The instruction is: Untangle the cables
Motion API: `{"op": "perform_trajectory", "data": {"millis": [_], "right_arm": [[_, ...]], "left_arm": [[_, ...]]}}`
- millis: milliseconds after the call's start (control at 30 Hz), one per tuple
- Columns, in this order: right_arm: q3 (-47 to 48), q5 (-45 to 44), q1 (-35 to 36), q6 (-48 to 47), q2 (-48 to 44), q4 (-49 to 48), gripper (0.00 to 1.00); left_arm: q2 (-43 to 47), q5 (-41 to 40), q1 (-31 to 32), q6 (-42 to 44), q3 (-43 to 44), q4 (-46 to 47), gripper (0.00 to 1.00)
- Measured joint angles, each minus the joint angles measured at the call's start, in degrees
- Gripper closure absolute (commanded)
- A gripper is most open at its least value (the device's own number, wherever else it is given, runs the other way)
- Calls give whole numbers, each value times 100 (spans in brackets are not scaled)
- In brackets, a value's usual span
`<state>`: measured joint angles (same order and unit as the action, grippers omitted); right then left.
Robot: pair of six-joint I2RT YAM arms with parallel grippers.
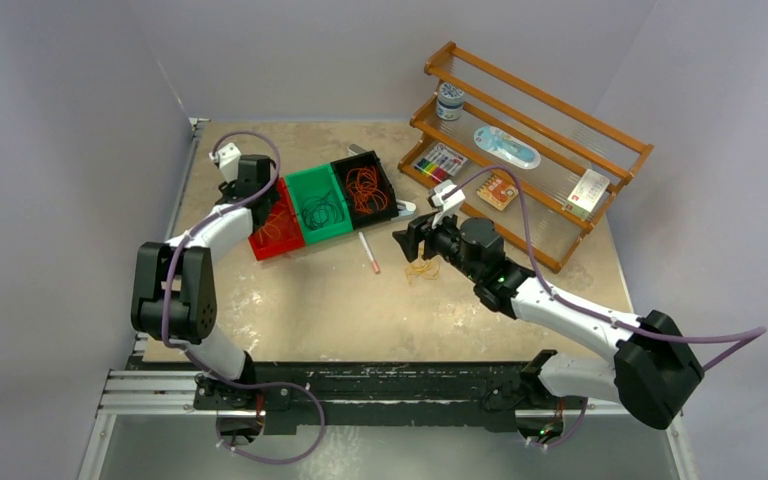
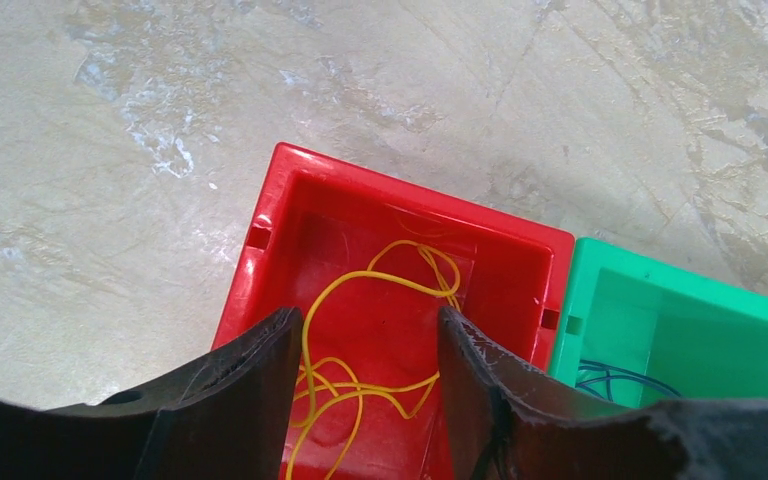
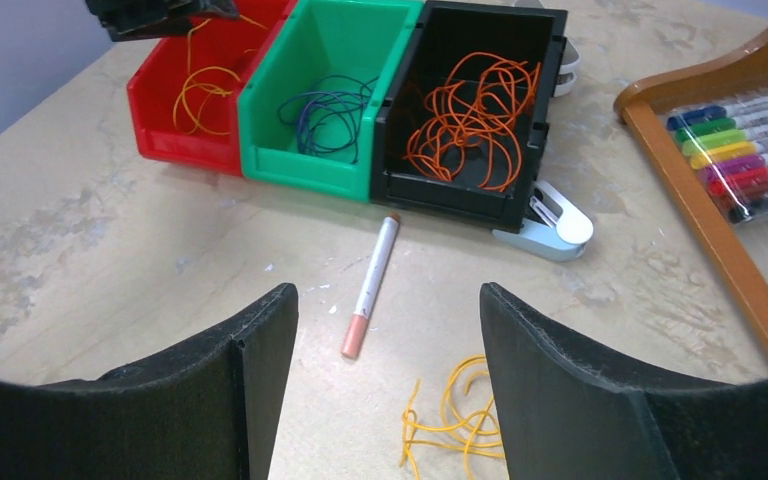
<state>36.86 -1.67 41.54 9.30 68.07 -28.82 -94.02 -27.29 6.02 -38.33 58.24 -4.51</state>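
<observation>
Left gripper [image 1: 257, 185] is open in the top view, nothing held, over the far end of the red bin [image 1: 272, 238]. The right gripper [image 1: 407, 240] is open and empty too, high over the table [image 1: 340, 310]. The loose yellow cable [image 1: 422, 268] lies on the table just base-side of the right fingertips and well apart from the left arm, so I'd say the right arm picks it. The green bin [image 1: 320, 205] and black bin [image 1: 365, 188] stand in a row with the red one, side by side. Left wrist: jaws apart, nothing pinched. The yellow cable [image 2: 360, 385] lies slack on the glossy moulded bin floor below the gap, and a bit of dark cable [image 2: 610, 378] shows next door. Right wrist: wide gap between matte black pads [image 3: 260, 350]. The loose tangle is at the bottom of the frame, toward the right pad. It's thin, springy loops, roughly round, with no clear long axis and a few strands trailing left. My read: pull back slightly, then drop. The pen [image 3: 370, 285] lies just beyond, its long axis pointing at the black bin, which holds the orange cable [image 3: 475, 115].
</observation>
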Motion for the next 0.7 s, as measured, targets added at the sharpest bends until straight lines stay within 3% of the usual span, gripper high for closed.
{"op": "perform_trajectory", "data": {"millis": [700], "right_arm": [[-2, -186, -81, 232, 96, 136, 30]], "left_arm": [[323, 35, 26, 17, 15, -341, 47]]}}
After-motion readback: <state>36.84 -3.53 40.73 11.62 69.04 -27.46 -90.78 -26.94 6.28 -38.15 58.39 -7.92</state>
